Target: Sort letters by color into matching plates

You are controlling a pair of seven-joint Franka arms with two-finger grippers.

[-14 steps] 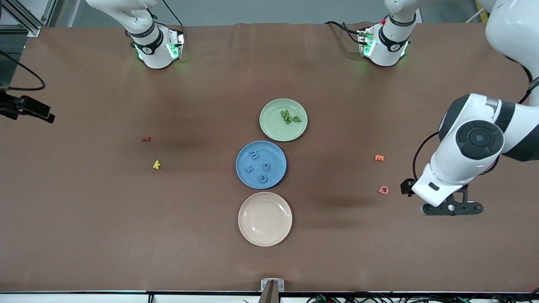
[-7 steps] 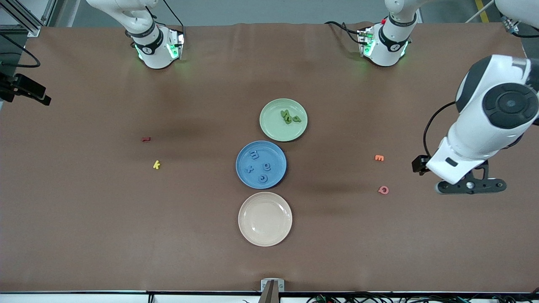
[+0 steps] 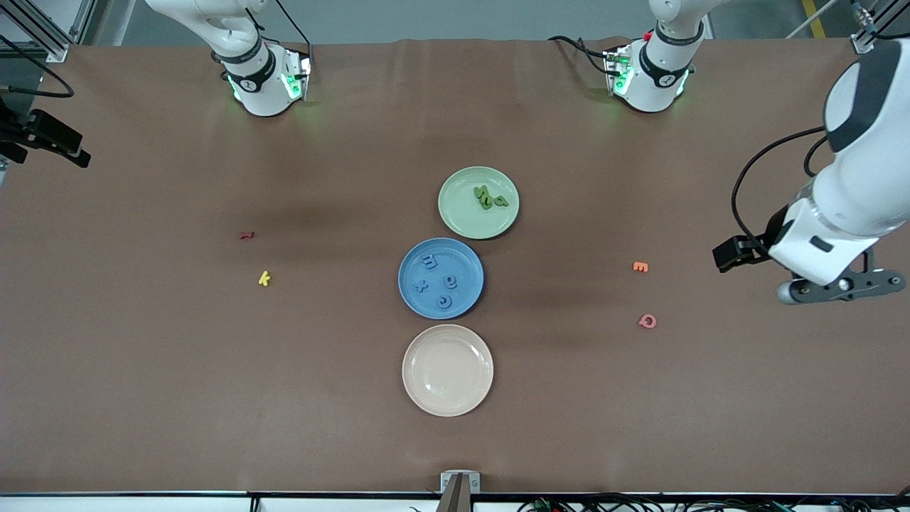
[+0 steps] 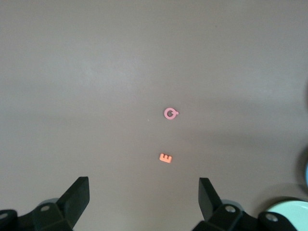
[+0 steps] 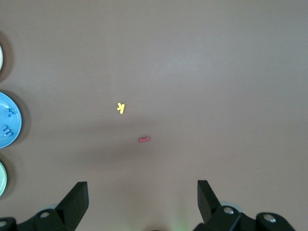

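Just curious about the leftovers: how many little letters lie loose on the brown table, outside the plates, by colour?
Dark red chunky letter: 1
Yellow chunky letter: 1
Orange chunky letter: 1
Pink chunky letter: 1
Total: 4

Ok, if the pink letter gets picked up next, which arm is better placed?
Left. The left pincer, open, hangs toward the left arm's end, close to the pink letter, which shows in its wrist view. The right pincer, also open, looks down on the yellow letter, toward the right arm's end.
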